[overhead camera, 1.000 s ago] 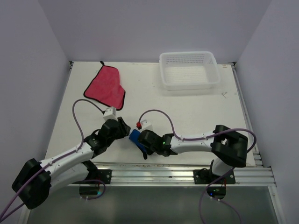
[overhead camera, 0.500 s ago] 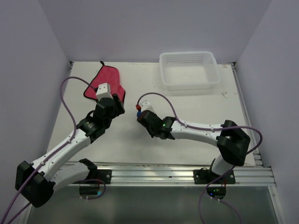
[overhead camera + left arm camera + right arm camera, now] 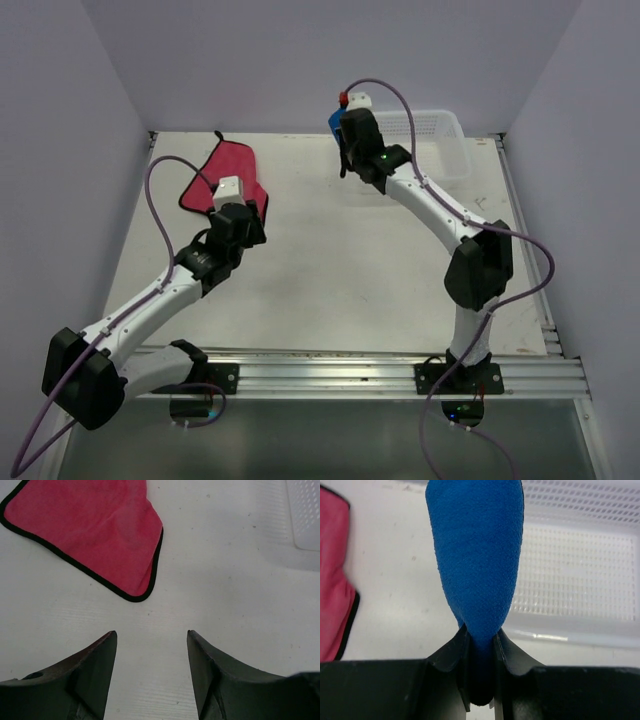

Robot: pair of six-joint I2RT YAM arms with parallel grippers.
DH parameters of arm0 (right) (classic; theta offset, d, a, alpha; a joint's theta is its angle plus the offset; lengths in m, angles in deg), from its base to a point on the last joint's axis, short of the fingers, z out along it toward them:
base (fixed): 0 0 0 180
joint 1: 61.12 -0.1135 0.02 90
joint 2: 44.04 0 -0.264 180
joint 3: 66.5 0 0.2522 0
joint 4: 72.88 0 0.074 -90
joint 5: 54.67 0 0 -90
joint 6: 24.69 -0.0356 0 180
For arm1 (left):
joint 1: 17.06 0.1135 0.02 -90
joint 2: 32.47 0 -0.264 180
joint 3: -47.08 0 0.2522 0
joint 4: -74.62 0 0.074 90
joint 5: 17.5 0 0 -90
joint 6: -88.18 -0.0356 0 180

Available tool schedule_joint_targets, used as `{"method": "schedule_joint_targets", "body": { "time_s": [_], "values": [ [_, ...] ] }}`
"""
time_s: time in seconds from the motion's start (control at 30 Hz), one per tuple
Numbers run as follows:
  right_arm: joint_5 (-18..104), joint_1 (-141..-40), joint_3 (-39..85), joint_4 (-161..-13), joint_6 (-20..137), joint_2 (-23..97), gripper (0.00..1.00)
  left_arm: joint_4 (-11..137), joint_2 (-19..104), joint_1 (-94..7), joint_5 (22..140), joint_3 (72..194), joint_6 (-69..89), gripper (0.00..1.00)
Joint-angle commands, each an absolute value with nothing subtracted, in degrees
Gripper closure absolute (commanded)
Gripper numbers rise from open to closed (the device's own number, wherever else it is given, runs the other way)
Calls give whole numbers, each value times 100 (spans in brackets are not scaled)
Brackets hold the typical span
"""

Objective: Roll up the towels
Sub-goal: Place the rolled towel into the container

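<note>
We can read nothing in these views — no words, numbers or brand marks show on the red towel point(image 3: 90, 525), the blue towel point(image 3: 475, 555), the basket point(image 3: 560, 630) or the table point(image 3: 225, 605). The arms' housings are too small in the top view to show any print.

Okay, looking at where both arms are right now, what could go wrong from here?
The right gripper pinches the blue towel by one narrow end; the fat free end could slip out or unroll.
It is at the basket's edge, not over its middle, so a release now might miss.
The left gripper is open just short of the flat pink towel; pushing in could bunch its corner.
</note>
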State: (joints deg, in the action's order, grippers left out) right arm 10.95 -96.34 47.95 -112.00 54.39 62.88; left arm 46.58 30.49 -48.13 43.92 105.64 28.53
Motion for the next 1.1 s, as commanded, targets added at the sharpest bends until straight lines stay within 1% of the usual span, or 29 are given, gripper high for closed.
{"method": "schedule_joint_targets", "body": {
  "time_s": [0.0,0.03,0.13,0.23,0.4,0.63,0.83,0.97,1.0,1.07],
  "values": [
    [1432,-9058,5728,-11502,5555,6897,100,4908,3151,-4721,4315,10567,2701,37],
    [1476,-8960,6174,-11555,5538,7212,100,4917,3221,-4703,4323,10549,2710,36],
    [1582,-8626,6949,-11766,5546,7907,100,5075,3327,-4668,4446,10417,2745,35],
    [1687,-8354,7320,-11828,5503,8374,100,5119,3406,-4633,4525,10364,2754,34],
    [1845,-8002,7514,-11731,5423,8885,100,5180,3468,-4597,4683,10303,2745,34],
    [2065,-7940,7339,-11696,5450,9360,100,5225,3661,-4580,4868,10338,2727,34],
    [2065,-7913,7435,-11907,5450,9667,100,5216,3740,-4554,4991,10355,2719,33],
    [2100,-7861,7549,-12065,5371,9764,80,5225,3776,-4545,5035,10373,2718,33],
    [2126,-7861,7550,-12074,5345,9782,71,5225,3776,-4545,5044,10373,2718,33],
    [2153,-7843,7506,-12083,5309,9782,64,5242,3776,-4545,5053,10373,2718,33]
  ]
}}
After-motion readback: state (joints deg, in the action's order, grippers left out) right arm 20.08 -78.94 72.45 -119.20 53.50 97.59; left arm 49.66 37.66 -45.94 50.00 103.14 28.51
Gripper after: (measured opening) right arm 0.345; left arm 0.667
